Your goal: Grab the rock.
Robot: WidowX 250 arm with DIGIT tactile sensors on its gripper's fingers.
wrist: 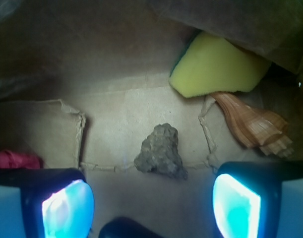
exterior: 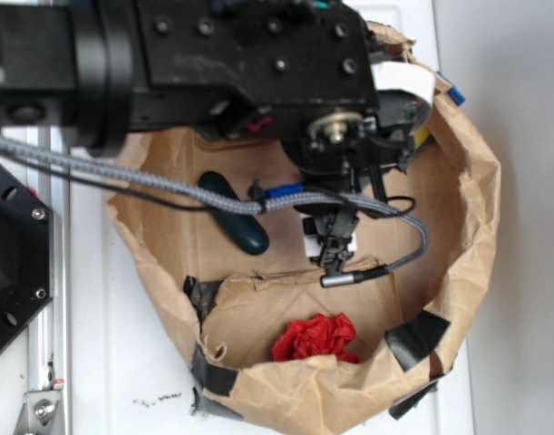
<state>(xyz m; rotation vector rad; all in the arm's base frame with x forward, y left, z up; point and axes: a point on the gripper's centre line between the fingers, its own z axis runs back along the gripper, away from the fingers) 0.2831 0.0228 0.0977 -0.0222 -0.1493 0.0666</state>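
Claw [wrist: 152, 206]: you held it spread wide, grasping nothing.
Rock [wrist: 160, 151]: lay on the brown paper, between your two fingers [wrist: 67, 208], untouched.
Shell [wrist: 255, 124]: just beside the yellow sponge [wrist: 215, 67].

From the outside view, the big black arm [exterior: 213, 63] covers the rock, so it cannot be seen there. The arm also hides most of the yellow sponge [exterior: 422, 136]. In the wrist view, the claw [wrist: 151, 206] fingers are cut off at the bottom edge. Only a bit of the red cloth ball [wrist: 15, 159] peeks out at the left edge.
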